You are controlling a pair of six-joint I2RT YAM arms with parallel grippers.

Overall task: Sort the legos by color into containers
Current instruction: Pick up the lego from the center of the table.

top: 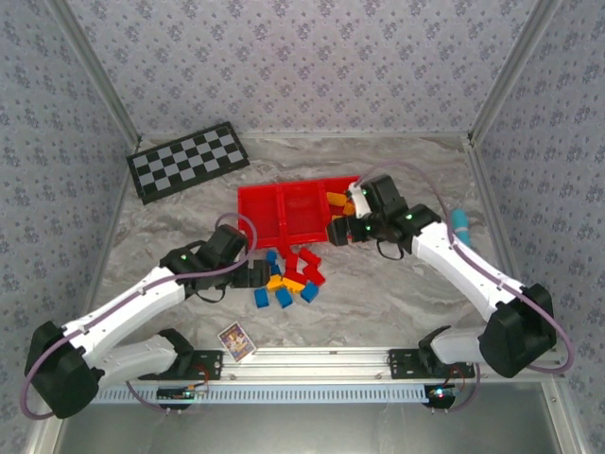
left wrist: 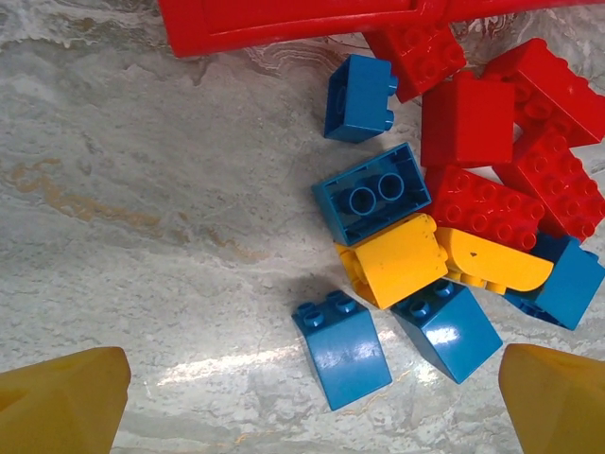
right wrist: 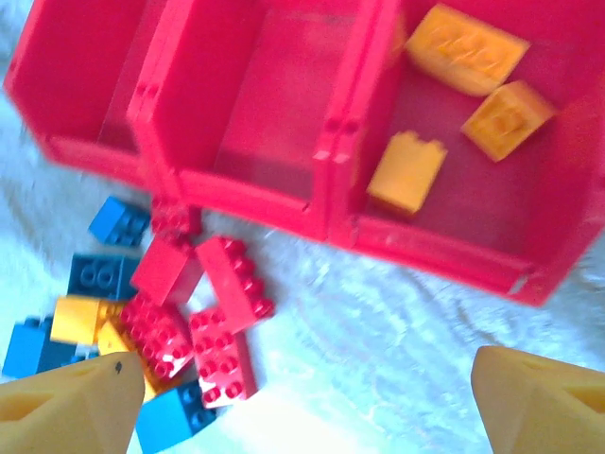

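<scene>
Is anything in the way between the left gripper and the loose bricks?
Nothing visible. The left gripper is open over bare table; the nearest blue brick lies just ahead of its fingers, the pile and red tray beyond.

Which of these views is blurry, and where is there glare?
Right wrist view: soft and blurred, the table washed out white below the red tray. Left wrist view: sharp, with a glare streak on the table beside the nearest blue brick. Top view: evenly lit.

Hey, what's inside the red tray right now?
Three orange-yellow legos lie in the right compartment. The middle compartment and left compartment show bare red floor; their far ends are cropped out.
</scene>
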